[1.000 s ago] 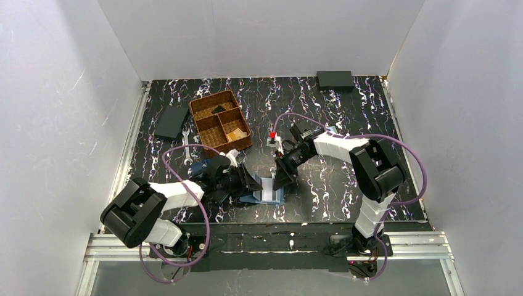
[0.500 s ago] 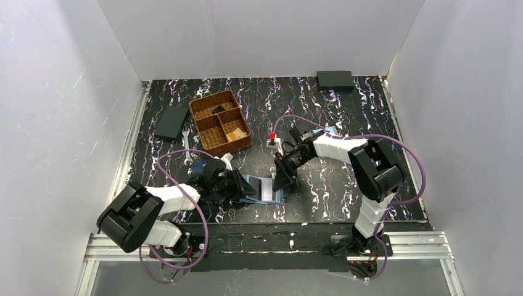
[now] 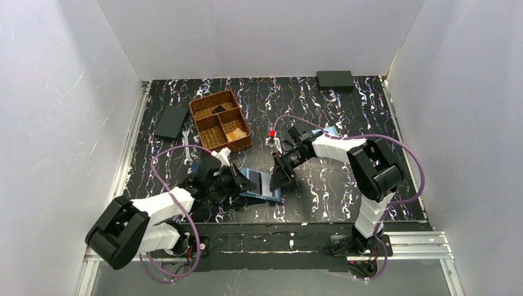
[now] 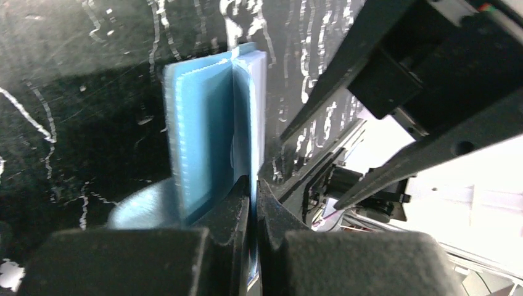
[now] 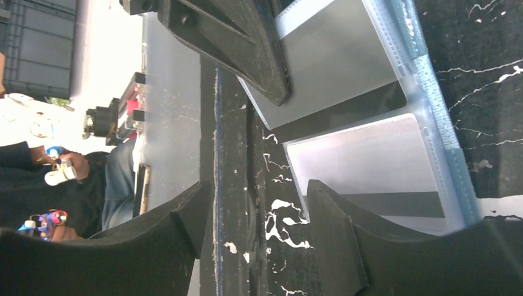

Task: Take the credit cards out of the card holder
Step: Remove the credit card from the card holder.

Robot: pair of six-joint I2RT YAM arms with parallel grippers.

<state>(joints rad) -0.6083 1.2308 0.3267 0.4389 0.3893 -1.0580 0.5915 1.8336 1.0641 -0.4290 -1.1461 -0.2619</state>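
The steel-blue card holder [image 3: 260, 185] is held open just above the black table between the two arms. My left gripper [image 3: 245, 182] is shut on its left flap; in the left wrist view the thin blue edge of the card holder [image 4: 203, 135] stands pinched between the jaws of the left gripper [image 4: 254, 182]. Two light grey credit cards [image 5: 370, 166] sit in the holder's clear pockets, the second one [image 5: 333, 68] further up. My right gripper [image 5: 259, 191] hangs open at the holder's right side, one fingertip [image 5: 324, 197] at the edge of the nearer card, nothing between the jaws.
A woven divided basket [image 3: 220, 121] stands behind the left arm, with a black wallet [image 3: 171, 121] and a wrench [image 3: 187, 148] to its left. A small red-topped object [image 3: 272, 139] sits beside the right wrist. A black box [image 3: 335, 79] lies at the back.
My left gripper has shut on the holder's left flap and risen slightly. The right gripper has barely moved.
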